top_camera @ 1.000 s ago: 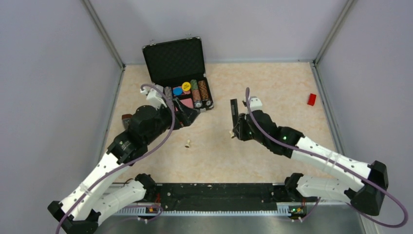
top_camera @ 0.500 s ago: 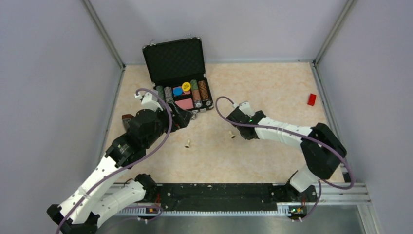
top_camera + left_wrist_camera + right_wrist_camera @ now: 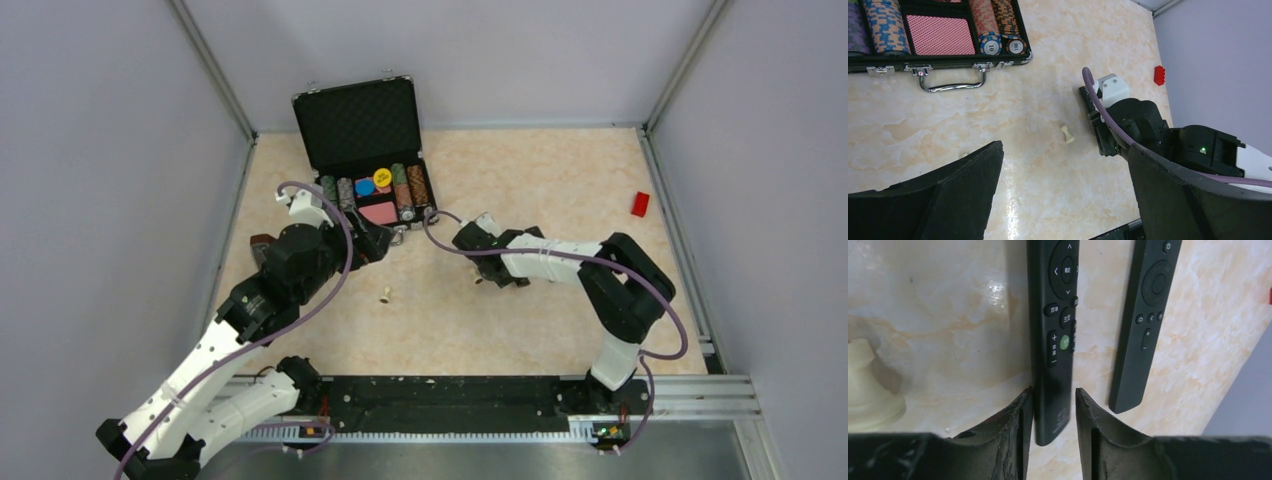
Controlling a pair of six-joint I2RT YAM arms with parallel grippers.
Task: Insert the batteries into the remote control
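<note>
The remote control (image 3: 1050, 315) is a slim black bar with pale marks on its buttons, lying face up on the marble table (image 3: 560, 180). Its near end sits between the fingers of my right gripper (image 3: 1052, 390). The left finger lies against it and a thin gap shows at the right finger, so the jaws stand slightly open around it. In the top view the right arm (image 3: 540, 258) covers the remote. My left gripper (image 3: 1064, 145) hangs wide open and empty near the case handle (image 3: 950, 85). I can make out no batteries. A small red piece (image 3: 640, 203) lies far right, too small to identify.
A second black remote (image 3: 1148, 315) with fewer buttons lies just right of the first. A cream peg (image 3: 868, 385) lies close to my right gripper's left finger, and another peg (image 3: 385, 296) lies near the left arm. An open black case (image 3: 365, 125) of poker chips stands at the back.
The right arm has folded in, its elbow swinging left and its wrist dropping over the remote, which no longer shows from above. Its jaws have widened a little. The left arm has barely moved.
</note>
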